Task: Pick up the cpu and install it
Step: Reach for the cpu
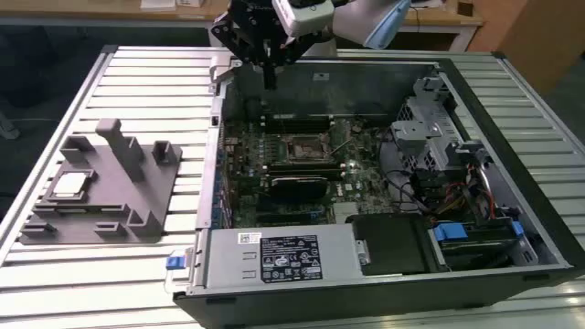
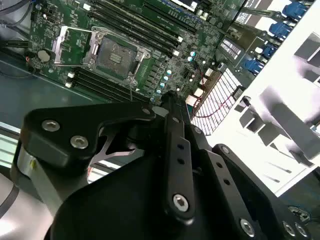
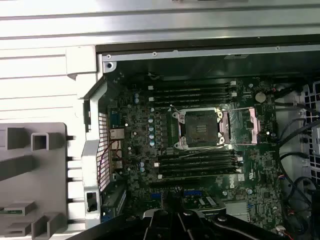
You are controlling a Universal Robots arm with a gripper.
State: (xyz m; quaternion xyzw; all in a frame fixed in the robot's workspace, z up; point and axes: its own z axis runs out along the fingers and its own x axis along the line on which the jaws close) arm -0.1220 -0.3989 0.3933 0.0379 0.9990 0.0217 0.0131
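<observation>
The cpu has a pale metal top; the fixture is matt grey plastic; the tabletop is ribbed bright metal; the pincer matt black.

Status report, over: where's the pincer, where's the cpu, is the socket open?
Pincer shut, empty, above open case. Cpu on grey fixture, apart from pincer. Socket open, plate flipped back.

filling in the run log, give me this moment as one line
claw: shut, holding nothing, over open case | cpu: on grey fixture | socket: open, empty
</observation>
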